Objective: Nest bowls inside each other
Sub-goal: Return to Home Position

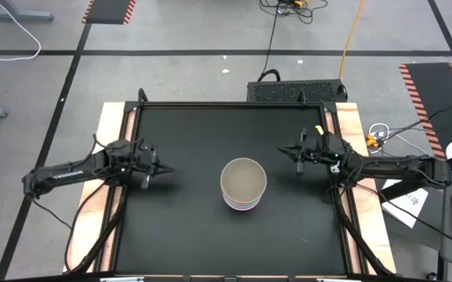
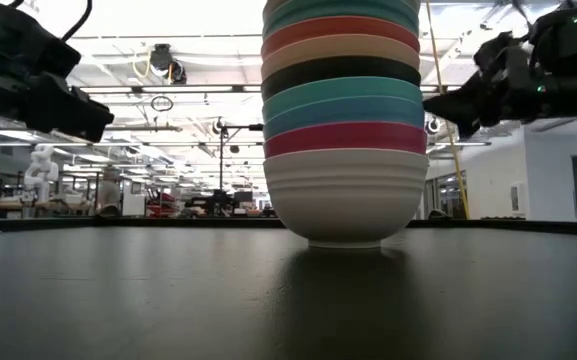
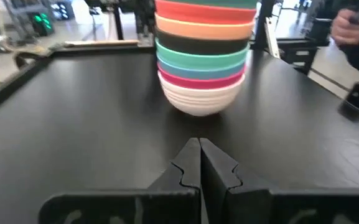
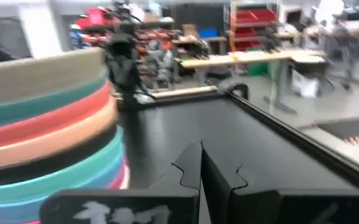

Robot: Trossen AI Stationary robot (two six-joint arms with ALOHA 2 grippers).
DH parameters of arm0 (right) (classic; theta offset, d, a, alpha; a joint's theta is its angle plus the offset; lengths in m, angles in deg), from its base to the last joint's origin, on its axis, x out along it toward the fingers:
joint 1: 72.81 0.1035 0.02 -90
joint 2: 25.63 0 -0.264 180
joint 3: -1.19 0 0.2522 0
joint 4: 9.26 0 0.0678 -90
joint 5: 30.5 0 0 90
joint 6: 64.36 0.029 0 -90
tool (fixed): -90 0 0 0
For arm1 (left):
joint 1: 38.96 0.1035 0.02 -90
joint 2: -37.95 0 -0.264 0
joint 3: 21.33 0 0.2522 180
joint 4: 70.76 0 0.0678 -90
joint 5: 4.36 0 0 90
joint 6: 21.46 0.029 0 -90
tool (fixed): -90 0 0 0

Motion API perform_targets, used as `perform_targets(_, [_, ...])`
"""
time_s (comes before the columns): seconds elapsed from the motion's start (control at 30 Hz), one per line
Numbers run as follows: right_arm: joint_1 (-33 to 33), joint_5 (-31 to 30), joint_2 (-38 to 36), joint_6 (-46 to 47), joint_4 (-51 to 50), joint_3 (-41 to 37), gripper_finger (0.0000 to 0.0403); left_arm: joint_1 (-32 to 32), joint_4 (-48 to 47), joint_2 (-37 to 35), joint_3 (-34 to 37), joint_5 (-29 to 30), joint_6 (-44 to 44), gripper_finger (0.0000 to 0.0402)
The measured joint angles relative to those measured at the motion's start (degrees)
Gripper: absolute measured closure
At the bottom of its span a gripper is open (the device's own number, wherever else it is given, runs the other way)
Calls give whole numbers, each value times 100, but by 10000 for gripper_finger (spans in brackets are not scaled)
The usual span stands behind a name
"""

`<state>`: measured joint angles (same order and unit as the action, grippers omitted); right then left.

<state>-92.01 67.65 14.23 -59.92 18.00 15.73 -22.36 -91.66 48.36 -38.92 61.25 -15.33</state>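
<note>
Left claw [image 3: 199,144] pressed together, holding nothing, right claw [image 4: 201,148] likewise, both well apart from stacked bowls [image 1: 244,182] between them

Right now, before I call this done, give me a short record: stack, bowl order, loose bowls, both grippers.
stack: one stack, upright, mid-table
order, bottom up: white, magenta, light blue, teal, black, peach, red, dark green, grey
loose bowls: none in view
left gripper: shut, empty, apart from the stack on its right
right gripper: shut, empty, apart from the stack on its left
</note>
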Motion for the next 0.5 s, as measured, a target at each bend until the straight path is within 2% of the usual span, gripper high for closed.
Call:
perform_targets(0.13, [4,428,-507,-124,-48,0,403,-154,5,31,0,-9,-8,402])
perform_targets(0.27, [11,454,-1174,-257,-867,0,403,-345,4,-46,0,-42,-30,402])
perform_targets(0.5, [15,526,-2515,-327,-2068,2,403,-853,-96,-315,-13,615,277,402])
